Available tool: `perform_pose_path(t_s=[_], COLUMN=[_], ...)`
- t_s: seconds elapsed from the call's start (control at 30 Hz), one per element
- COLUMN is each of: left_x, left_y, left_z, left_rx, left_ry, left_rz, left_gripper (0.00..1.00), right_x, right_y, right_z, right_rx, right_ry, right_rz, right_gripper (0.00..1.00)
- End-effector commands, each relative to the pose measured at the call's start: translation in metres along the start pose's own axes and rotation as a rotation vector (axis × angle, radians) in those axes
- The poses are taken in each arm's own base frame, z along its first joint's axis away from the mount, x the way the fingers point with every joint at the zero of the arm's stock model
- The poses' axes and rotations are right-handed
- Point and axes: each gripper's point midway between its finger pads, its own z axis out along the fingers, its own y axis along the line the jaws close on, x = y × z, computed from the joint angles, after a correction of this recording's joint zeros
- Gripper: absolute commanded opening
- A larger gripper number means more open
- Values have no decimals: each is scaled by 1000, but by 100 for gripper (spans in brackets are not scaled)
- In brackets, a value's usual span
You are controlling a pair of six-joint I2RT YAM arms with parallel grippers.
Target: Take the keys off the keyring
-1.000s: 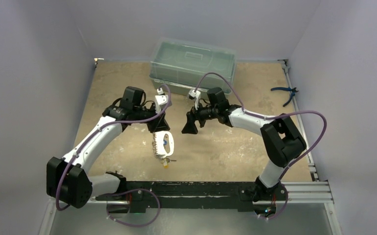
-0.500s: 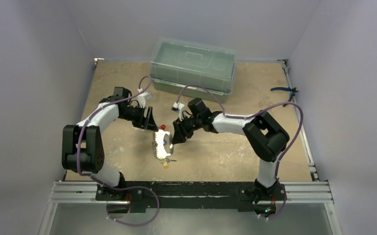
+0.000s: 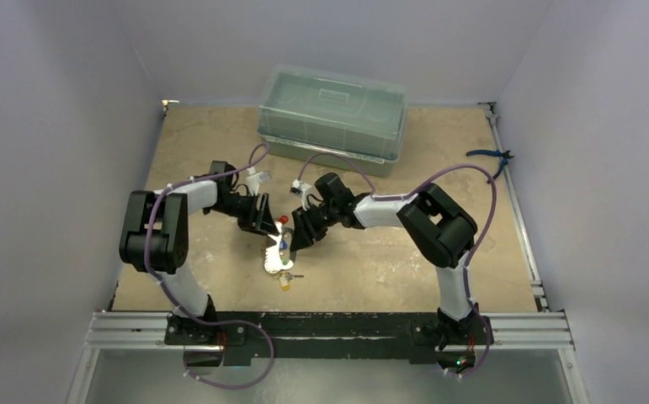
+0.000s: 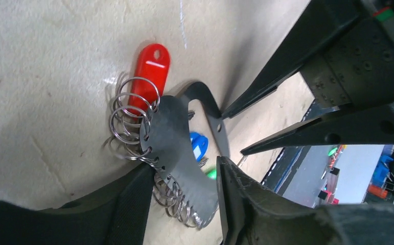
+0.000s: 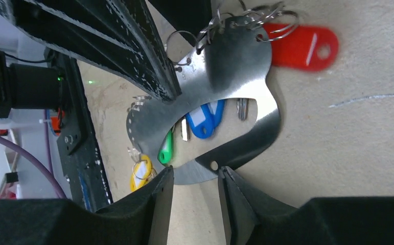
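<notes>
Left gripper straddled the keyring at its left edge, right gripper at its right (both jaws part-open, grip unclear).

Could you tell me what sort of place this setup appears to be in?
Probably a robot lab's enclosed test cell: plain walls box in a worn tabletop, the left arm and right arm are bolted to a metal rail, and pliers lie at the right edge.

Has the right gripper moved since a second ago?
Yes. The right gripper has shifted left and toward the near edge, farther from the clear storage box, and now sits at the keyring.
</notes>
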Motion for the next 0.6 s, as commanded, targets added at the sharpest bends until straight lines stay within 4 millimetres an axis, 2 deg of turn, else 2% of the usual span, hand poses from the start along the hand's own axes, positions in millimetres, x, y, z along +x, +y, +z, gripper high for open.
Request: perform_pose_path(t_s=[0.0,0.13,0.23,0.27,0.37,0.47,0.53,0.57], left_x=[-12,-11,-12,-13,-22,-38,-49,-54], left_y=[-22,-29,-34,-36,-47,-70,-90,-100], left_z=[5,4,-2,-4,-15,-34,-47,-54], left_rx=[132,166,165,166,183,244,293,313], left_ry=[-75,-98,-115,-123,-169,-244,-294,-317], left_rz=[73,102,146,160,212,268,284,283], left_gripper=[42,26,4,0,0,0,0,0], right_x=[9,6,-3,-9,-37,-65,-80,-84], right_y=[-11,-9,-4,-2,-1,-2,10,19], right_z=[14,13,4,-3,-36,-78,-103,-110], right_rx=[10,3,-9,-15,-29,-47,-61,-71], right_ry=[21,7,-15,-35,-132,-254,-321,-334], right_rz=[32,23,-8,-19,-36,-29,-70,-97], right_gripper=[43,42,43,45,59,66,69,69])
